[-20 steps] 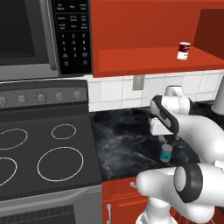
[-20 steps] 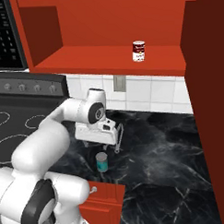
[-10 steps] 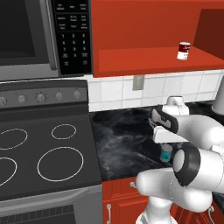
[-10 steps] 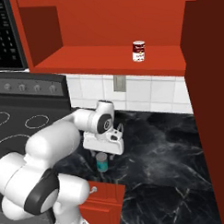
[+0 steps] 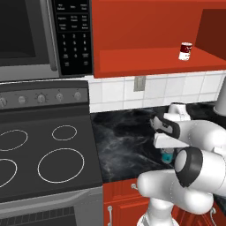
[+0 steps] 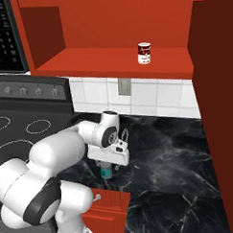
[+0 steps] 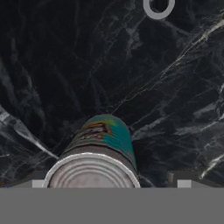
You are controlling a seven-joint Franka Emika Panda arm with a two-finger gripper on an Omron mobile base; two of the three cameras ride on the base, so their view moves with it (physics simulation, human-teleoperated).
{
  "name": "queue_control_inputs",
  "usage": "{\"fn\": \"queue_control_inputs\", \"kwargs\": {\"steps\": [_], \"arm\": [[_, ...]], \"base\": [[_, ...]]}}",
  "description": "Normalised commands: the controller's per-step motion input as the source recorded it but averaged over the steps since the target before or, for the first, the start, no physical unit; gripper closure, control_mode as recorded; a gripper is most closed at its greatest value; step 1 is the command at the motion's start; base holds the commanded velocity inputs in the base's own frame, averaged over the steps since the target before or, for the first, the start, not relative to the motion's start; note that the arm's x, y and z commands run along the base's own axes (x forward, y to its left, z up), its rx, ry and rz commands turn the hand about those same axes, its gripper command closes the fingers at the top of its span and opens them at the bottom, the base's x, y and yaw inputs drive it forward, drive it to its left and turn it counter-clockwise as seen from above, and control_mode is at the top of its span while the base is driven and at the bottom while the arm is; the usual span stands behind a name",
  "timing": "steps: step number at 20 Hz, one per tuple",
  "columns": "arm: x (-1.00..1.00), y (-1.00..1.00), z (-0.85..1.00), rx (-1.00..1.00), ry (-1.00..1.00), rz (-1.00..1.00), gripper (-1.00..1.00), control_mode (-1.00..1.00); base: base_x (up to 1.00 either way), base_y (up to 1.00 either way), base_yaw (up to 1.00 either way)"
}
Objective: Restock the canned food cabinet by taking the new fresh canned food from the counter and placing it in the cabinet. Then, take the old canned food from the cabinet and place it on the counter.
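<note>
The teal can (image 7: 103, 151) stands upright on the black counter (image 6: 173, 154), near its front edge above the red drawers. The gripper (image 6: 110, 164) hangs directly over it, fingers pointing down and spread wide, one on either side of the can; nothing is grasped.

The hand view looks straight down the can: its silver top sits at the bottom of the picture with the teal label running away from it, and a dark finger tip (image 7: 186, 178) stands well clear of the can's side. This is where the gap between finger and can is plain.

From the right base view, the can (image 6: 107, 171) peeks out beneath the white hand, and the red drawer front (image 6: 106, 212) just below it sits flush under the counter edge. The left base view shows less: the can (image 5: 167, 155) is a sliver of teal between the hand and the arm's elbow, and the fingers are hidden.

Both base views show the red-and-white can (image 6: 144, 53) upright on the cabinet (image 5: 145, 62) floor, well above and apart from the gripper. The left view also takes in the stovetop (image 5: 44, 150) and microwave (image 5: 39, 35).
</note>
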Motion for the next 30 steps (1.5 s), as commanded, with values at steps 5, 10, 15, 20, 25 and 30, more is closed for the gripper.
{"fn": "queue_control_inputs", "kwargs": {"steps": [5,10,15,20,25,30], "arm": [[0.00,0.08,-0.12,0.00,-0.10,0.00,-1.00,-1.00],[-0.01,0.16,-0.17,-0.03,-0.10,0.00,1.00,-1.00],[0.00,0.00,0.00,0.00,0.00,0.00,1.00,-1.00],[-0.25,0.00,0.07,0.00,-0.11,0.00,1.00,-1.00],[-0.54,0.02,0.67,0.00,-0.39,0.00,1.00,-1.00],[-0.66,0.00,1.00,0.00,-0.59,0.00,1.00,-1.00]], "base": [[0.00,0.00,0.00],[0.00,0.00,0.00],[0.00,0.00,0.00],[0.00,0.00,0.00],[0.00,0.00,0.00],[0.00,0.00,0.00]]}}
